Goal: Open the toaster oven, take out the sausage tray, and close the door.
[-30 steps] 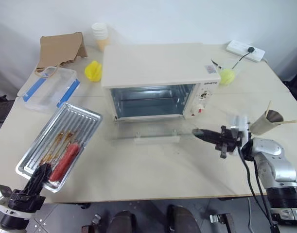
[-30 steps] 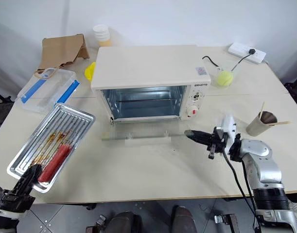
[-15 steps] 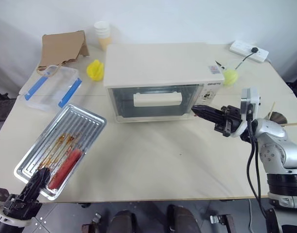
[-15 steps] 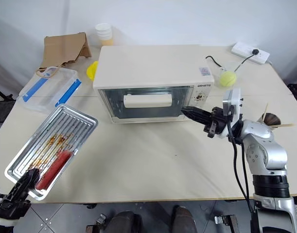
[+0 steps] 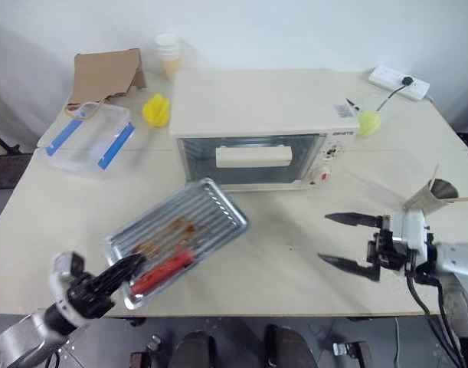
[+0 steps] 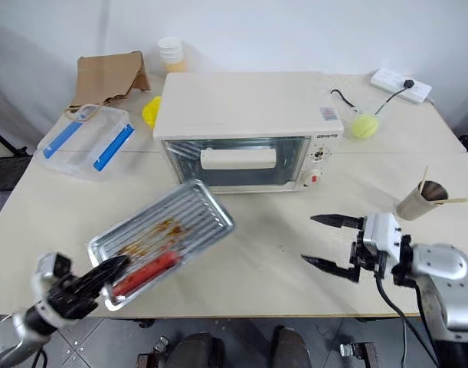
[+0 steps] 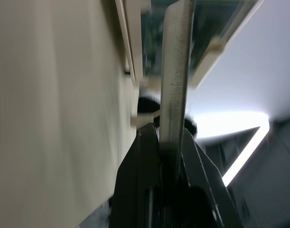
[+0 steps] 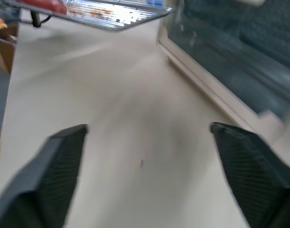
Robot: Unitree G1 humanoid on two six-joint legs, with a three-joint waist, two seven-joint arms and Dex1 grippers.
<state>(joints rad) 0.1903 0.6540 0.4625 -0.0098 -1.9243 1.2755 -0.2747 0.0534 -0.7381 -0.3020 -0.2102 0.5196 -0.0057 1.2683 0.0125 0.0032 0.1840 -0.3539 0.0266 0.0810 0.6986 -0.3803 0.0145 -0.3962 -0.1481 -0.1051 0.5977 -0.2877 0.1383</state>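
Now my left gripper (image 5: 125,270), jaws pinched on the near rim of the tray (image 5: 184,238), holds it lifted clear of the counter (image 5: 279,222) and tilted, in front of the oven (image 5: 256,126) and toward its left side. My right gripper (image 5: 355,243) hovers low over the counter's near right part, jaws spread wide and empty. The door (image 5: 253,159) stands shut, its handle (image 5: 253,156) across the glass.

Risks, as I judge them:
- Grip is at one rim only; the tray's far end hangs free. A slip or a quick swing could drop it or tip it further.
- The sausage (image 5: 163,270) lies at the low, near end beside the jaws; more tilt could roll it off over the rim.
- The tray's far corner points toward the oven front; pushing forward could strike the door.
- The near end is close to the counter's front edge, so anything shed there could fall to the floor.

Open room: the widest bare stretch of counter lies between the oven front and the near edge, running from the tray to my right gripper. To the left, a clear box (image 5: 92,139) with blue clips sits well apart from the tray, with bare counter between. A metal cup (image 5: 429,193) stands near the right edge, beyond my right gripper.
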